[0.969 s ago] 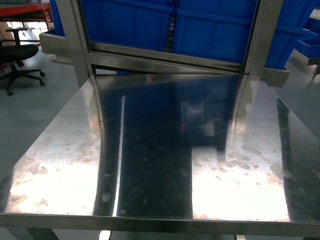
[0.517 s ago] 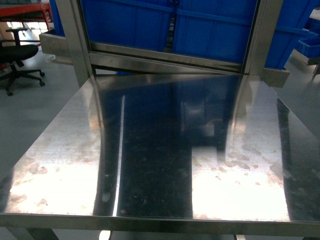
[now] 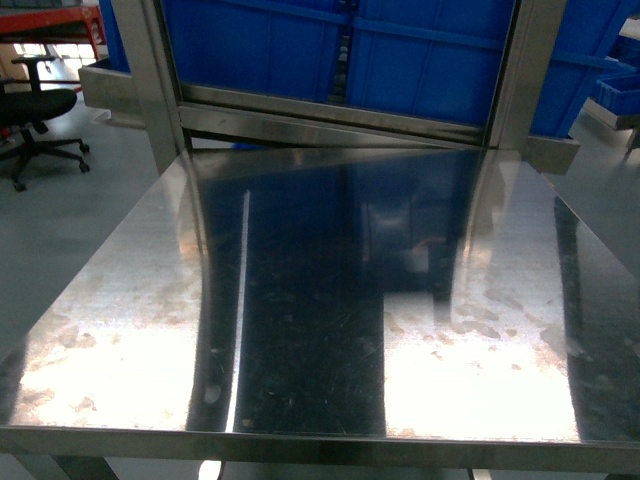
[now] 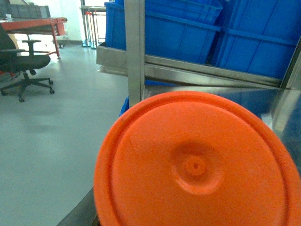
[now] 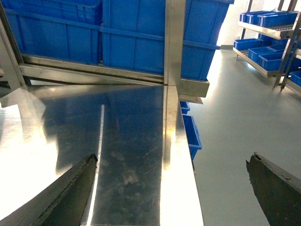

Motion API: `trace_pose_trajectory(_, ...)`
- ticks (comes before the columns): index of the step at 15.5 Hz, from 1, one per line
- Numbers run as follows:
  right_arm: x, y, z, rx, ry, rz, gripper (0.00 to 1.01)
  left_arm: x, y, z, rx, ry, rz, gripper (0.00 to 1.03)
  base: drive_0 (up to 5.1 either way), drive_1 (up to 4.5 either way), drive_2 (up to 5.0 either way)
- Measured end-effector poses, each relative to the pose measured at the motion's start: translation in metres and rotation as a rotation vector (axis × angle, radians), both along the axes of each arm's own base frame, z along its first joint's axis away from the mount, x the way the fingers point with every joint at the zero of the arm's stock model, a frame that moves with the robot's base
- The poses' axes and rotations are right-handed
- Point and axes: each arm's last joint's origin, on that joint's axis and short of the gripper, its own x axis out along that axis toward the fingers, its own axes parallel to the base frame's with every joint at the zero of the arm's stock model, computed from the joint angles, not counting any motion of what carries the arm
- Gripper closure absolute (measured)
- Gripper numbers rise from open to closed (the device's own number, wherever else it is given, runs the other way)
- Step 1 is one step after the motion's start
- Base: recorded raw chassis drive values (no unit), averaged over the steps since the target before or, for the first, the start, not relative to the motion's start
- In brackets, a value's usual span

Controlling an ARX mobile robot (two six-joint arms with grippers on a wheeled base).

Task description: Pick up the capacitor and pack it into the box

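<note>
The capacitor [image 4: 197, 165] fills the lower part of the left wrist view as an orange-red rounded piece with a dimple in its middle, very close to the camera. It hangs in the air over the table's left edge, with floor behind it. It covers my left gripper's jaws; only a dark strip of finger [image 4: 80, 215] shows at its lower left. My right gripper [image 5: 172, 157] is open and empty above the table's right edge. Neither gripper shows in the head view. The box is out of view.
The shiny steel table [image 3: 300, 300] has upright steel posts [image 3: 150, 90] at its back. Large blue bins [image 3: 400, 60] stand on the shelf behind. An office chair [image 3: 35, 110] stands on the floor at left; racks of small blue bins [image 5: 268, 28] stand at right.
</note>
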Motion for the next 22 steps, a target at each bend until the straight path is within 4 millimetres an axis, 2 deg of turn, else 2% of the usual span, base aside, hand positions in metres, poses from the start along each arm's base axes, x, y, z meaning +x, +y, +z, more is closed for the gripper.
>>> trace_pose_trajectory(22,0.0000,0.0000,-0.0001,0.000,0.002,0.001,0.03,0.0000,0.0000,0.0007,0.002,-0.007,-0.001,0.59,0.0,0.00,0.0)
